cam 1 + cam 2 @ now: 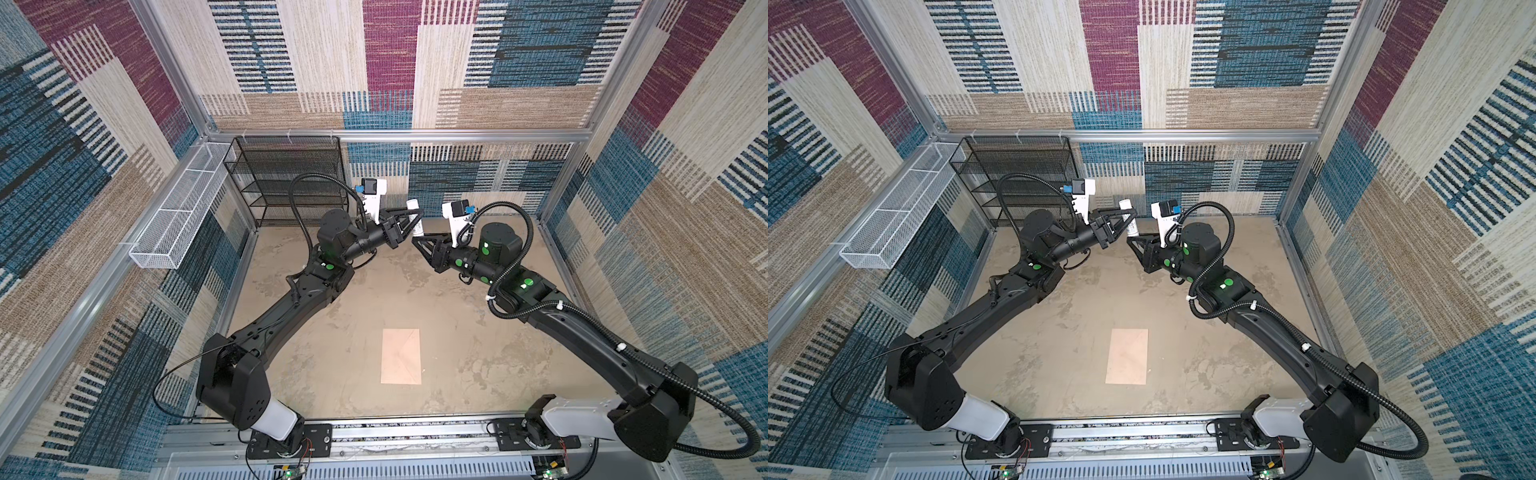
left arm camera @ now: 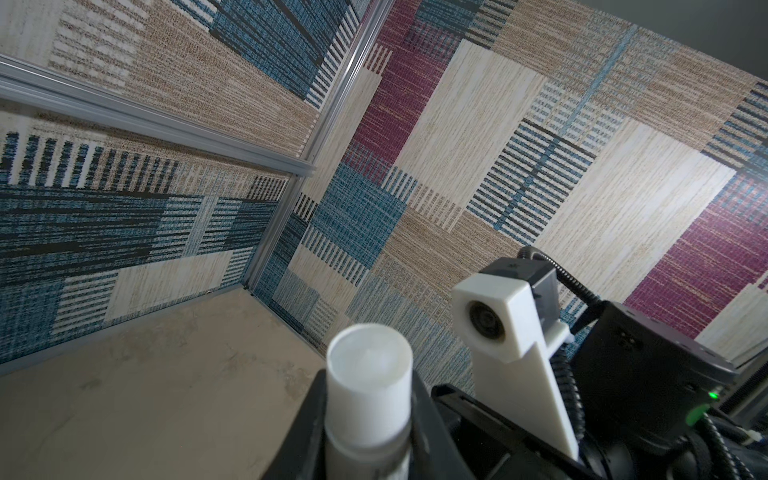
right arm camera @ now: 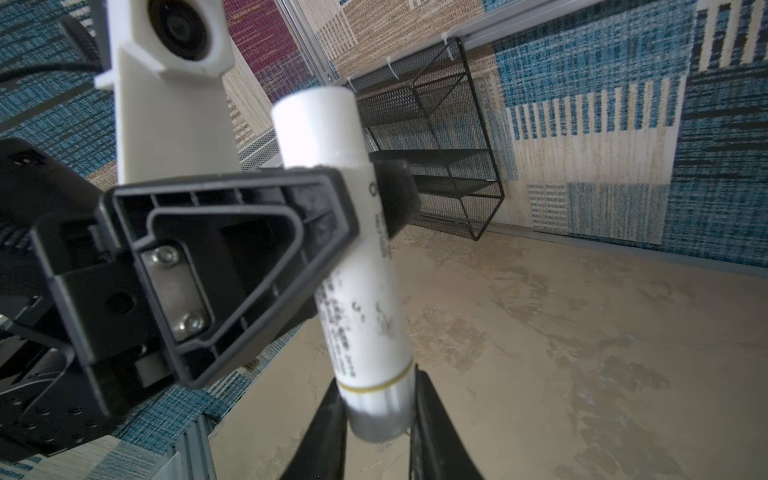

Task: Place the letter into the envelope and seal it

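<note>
The peach-tan envelope (image 1: 401, 356) (image 1: 1127, 356) lies flat on the table near the front, away from both arms, with faint fold lines across its face. The letter is out of view. At the back of the table a small white tube (image 1: 412, 204) (image 1: 1124, 204) (image 3: 357, 270) is held up in the air between the two arms. My left gripper (image 1: 415, 217) (image 1: 1130, 216) (image 2: 368, 436) (image 3: 365, 195) is shut on it just below its white cap (image 2: 369, 374). My right gripper (image 1: 417, 239) (image 1: 1130, 239) (image 3: 376, 415) is shut on its grey bottom end.
A black mesh shelf (image 1: 286, 178) (image 1: 1017, 174) (image 3: 436, 145) stands at the back left corner. A white wire basket (image 1: 178, 208) (image 1: 901, 216) hangs on the left wall. Patterned walls close in the table on three sides.
</note>
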Controlling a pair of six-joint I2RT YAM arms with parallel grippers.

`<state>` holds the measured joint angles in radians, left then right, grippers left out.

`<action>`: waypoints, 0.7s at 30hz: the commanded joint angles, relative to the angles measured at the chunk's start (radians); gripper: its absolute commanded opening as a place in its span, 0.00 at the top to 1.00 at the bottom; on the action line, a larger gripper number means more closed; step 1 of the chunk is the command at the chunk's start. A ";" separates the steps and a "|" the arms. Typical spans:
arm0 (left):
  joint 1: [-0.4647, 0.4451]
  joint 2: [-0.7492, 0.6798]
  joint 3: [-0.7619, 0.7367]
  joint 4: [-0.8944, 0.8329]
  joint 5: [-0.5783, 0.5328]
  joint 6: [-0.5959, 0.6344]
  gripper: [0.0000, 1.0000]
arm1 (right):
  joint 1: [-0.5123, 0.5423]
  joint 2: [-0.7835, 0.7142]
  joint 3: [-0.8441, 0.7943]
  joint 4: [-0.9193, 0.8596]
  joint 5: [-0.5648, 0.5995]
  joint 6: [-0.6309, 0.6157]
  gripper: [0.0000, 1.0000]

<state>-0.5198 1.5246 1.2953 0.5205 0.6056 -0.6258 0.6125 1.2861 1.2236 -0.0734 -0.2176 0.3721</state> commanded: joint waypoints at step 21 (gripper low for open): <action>-0.034 -0.028 -0.034 -0.231 0.000 0.149 1.00 | 0.196 0.058 0.111 0.174 0.487 -0.270 0.89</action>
<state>-0.5396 1.4925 1.2682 0.4816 0.5198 -0.5159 0.7864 1.3334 1.2938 -0.1505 0.1822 0.1726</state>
